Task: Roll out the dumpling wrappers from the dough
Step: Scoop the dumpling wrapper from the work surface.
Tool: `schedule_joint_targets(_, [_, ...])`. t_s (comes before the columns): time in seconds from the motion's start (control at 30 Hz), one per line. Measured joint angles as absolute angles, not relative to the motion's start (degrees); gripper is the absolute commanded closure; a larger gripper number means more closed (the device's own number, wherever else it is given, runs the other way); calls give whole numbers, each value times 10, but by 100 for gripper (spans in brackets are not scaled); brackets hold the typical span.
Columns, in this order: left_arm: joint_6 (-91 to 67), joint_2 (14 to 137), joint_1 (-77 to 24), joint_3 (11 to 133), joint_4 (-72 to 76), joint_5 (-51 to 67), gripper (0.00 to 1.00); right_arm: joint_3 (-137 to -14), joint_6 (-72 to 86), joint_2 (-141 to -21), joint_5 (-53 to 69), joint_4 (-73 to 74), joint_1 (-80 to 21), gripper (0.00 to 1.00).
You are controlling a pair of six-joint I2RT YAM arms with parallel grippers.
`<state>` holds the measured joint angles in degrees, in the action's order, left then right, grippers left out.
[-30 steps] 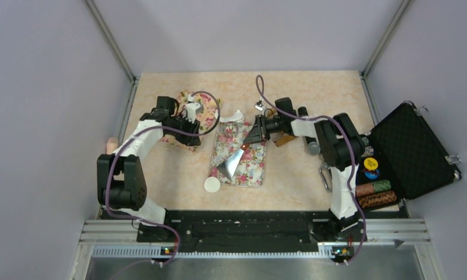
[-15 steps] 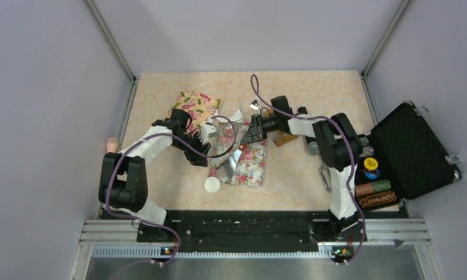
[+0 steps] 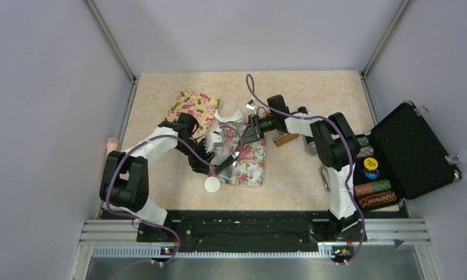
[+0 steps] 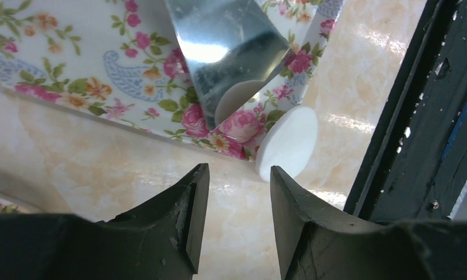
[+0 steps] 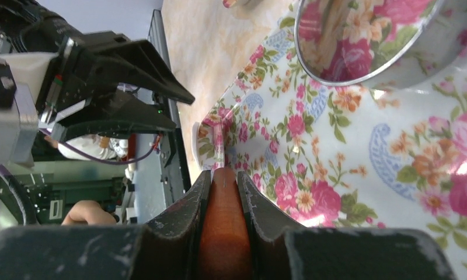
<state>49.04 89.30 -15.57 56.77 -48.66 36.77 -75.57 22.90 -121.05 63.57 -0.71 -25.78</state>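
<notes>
- The dumpling wrapper (image 3: 212,185), a flat white disc, lies on the desk (image 3: 313,87) against the near left corner of the floral mat (image 3: 250,168).
- The left gripper (image 4: 236,175) hangs low over bare desk just left of the wrapper. Its jaws stand apart with nothing between them.
- The right gripper (image 5: 222,173) reaches in from the far right, clamped tight on the reddish-brown handle of a metal scraper (image 4: 225,52).
- The scraper's shiny blade slants down over the mat's near left part, its tip near the wrapper.
</notes>
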Motion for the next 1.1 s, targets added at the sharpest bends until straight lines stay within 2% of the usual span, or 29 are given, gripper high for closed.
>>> schedule_joint_targets(0.57, [472,895,-242,552,-464,326,50,-774,212,-1216,648,3,-273,100])
schedule_joint_targets(1.1, [464,898,-247,552,-450,303,50,-789,211,-1219,669,10,-276,100])
